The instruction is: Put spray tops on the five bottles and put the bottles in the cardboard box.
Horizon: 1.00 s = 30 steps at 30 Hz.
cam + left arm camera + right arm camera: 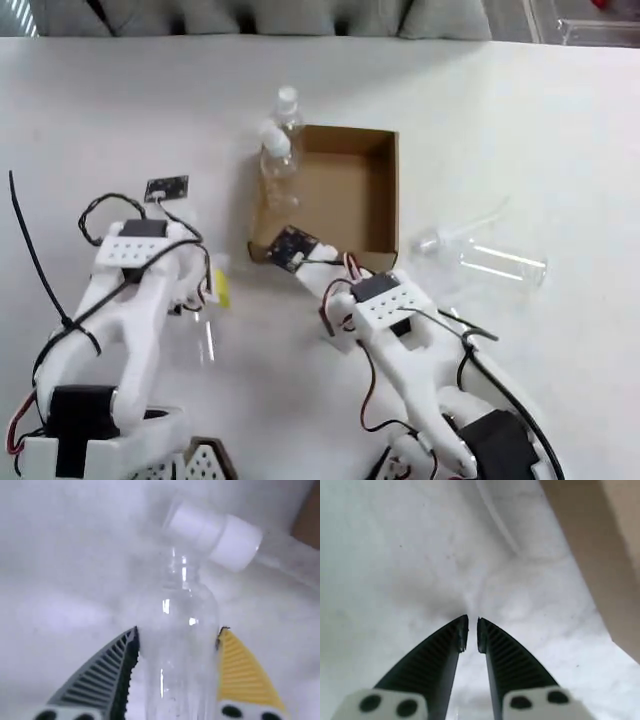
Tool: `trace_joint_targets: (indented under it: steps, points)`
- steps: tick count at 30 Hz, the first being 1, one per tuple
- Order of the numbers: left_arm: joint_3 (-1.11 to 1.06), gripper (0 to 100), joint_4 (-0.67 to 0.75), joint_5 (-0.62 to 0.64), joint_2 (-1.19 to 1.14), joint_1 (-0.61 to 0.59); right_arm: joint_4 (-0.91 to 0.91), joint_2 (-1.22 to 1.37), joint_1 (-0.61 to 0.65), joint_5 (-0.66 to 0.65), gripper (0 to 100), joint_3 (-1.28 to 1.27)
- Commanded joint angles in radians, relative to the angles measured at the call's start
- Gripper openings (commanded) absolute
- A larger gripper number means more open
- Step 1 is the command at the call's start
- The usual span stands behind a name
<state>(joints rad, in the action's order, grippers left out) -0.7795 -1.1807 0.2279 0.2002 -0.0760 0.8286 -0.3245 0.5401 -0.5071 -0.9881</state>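
My left gripper (177, 630) is shut on a clear bottle (177, 660), with the grey and yellow fingers pressed against its sides. A white spray top (212, 530) lies crosswise just past the bottle's neck. In the high view this gripper (207, 298) sits left of the cardboard box (385, 190). Two clear bottles (285, 115) (277, 160) with white tops stand against the box's left wall. Another bottle (500, 265) lies on its side right of the box, with a spray top (430, 242) beside it. My right gripper (472, 622) is shut on nothing, low over the table beside the box wall (600, 540).
The right arm (385, 300) stands just in front of the box's near edge. A thin clear tube (495, 515) lies on the table ahead of the right gripper. Grey cushions line the table's far edge.
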Motion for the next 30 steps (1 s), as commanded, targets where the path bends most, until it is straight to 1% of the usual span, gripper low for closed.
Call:
trace_joint_targets:
  steps: [1,4,6,9,14,25,30]
  points:
    - [0.020,20,0.055,-0.008,0.042,0.007,-0.012,-0.018,-0.005,-0.011,1.6,0.006]
    - [0.023,21,0.063,-0.002,0.042,0.007,-0.012,-0.018,-0.005,-0.011,1.6,0.006]
    - [0.025,22,0.064,0.037,0.042,0.007,-0.012,-0.018,-0.005,-0.011,1.6,0.006]
    - [0.018,25,0.101,0.069,0.041,0.007,-0.012,-0.018,-0.005,-0.011,1.6,0.006]
    - [0.017,31,0.103,0.069,0.041,0.007,-0.012,-0.018,-0.004,-0.011,1.6,-0.002]
    - [0.015,31,0.127,0.064,0.038,0.007,-0.012,-0.019,-0.004,-0.011,1.6,-0.002]
    - [0.023,31,0.135,0.061,-0.024,0.010,-0.012,-0.019,-0.004,-0.011,1.6,-0.002]
